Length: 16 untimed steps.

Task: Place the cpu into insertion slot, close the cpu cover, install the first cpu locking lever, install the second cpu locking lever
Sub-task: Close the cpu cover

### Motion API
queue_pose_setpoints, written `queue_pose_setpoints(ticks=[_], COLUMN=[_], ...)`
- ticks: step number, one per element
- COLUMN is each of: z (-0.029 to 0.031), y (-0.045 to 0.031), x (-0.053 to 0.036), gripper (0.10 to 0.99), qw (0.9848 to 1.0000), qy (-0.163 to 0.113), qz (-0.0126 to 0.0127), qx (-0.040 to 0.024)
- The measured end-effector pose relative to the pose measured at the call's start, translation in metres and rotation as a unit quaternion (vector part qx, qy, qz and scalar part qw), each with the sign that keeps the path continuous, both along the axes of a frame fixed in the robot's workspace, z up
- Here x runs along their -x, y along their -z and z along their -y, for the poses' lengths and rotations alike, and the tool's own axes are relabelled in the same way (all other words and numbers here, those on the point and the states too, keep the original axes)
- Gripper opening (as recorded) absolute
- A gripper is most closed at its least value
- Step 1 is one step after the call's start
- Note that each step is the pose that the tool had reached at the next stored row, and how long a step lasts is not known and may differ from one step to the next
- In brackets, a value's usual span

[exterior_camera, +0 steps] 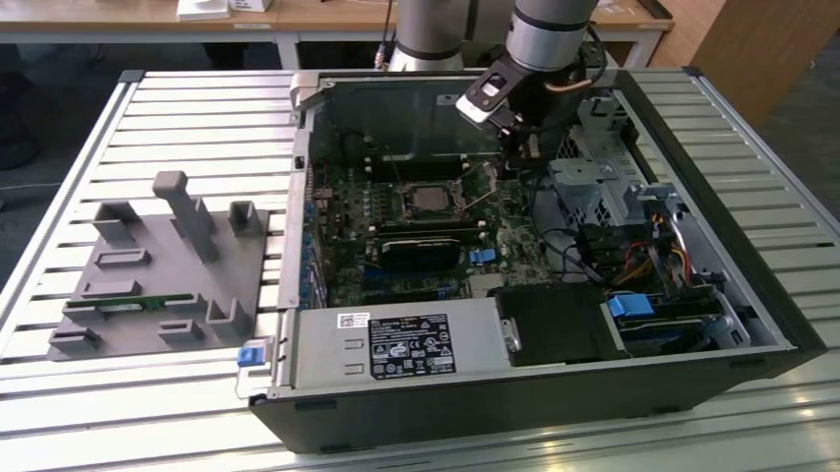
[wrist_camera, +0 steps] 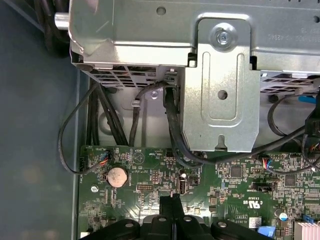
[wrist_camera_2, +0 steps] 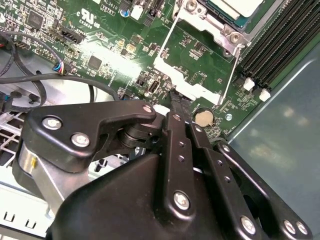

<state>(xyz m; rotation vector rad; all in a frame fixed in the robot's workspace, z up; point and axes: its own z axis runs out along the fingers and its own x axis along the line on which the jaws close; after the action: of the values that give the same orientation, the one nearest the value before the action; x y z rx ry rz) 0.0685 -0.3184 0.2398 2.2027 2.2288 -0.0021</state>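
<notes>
Down inside the open computer case [exterior_camera: 552, 403], right over the green board [wrist_camera_2: 200, 55]. Clamped narrow at the gripper [wrist_camera_2: 176, 100]: finger against finger, nothing seen between them. Touching at the very tips: the broad free end of the cpu cover [wrist_camera_2: 186, 86], apparently raised off its hinge, green board showing through the big window. Beyond that window, ahead of the fingertips, the cpu [wrist_camera_2: 237, 5], silver top up, already seated in the insertion slot [exterior_camera: 399, 201]. Just beside the tips, a coin cell [wrist_camera_2: 202, 117]; further out to one side, the long black memory slots [wrist_camera_2: 280, 45].

Judging the cover: thin, stiff sheet metal, light, free to swing on the hinge, probably slick to the touch. Best met on that broad end, square on, not on the skinny side rails, likely to flex or slide away. Gentle over the chip underneath: fragile contacts by the look of it, no room for a slam.
</notes>
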Motion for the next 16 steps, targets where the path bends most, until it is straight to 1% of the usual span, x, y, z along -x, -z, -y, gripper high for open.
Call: queue_pose_setpoints(ticks=[11,16], z=[0.0000,0.0000], y=[0.0000,0.0000], x=[0.0023,0.0063], gripper=[0.106,0.106], qw=[1.0000,1.0000], qy=[0.000,0.000], qz=[0.0000,0.0000], qx=[0.0000,0.0000])
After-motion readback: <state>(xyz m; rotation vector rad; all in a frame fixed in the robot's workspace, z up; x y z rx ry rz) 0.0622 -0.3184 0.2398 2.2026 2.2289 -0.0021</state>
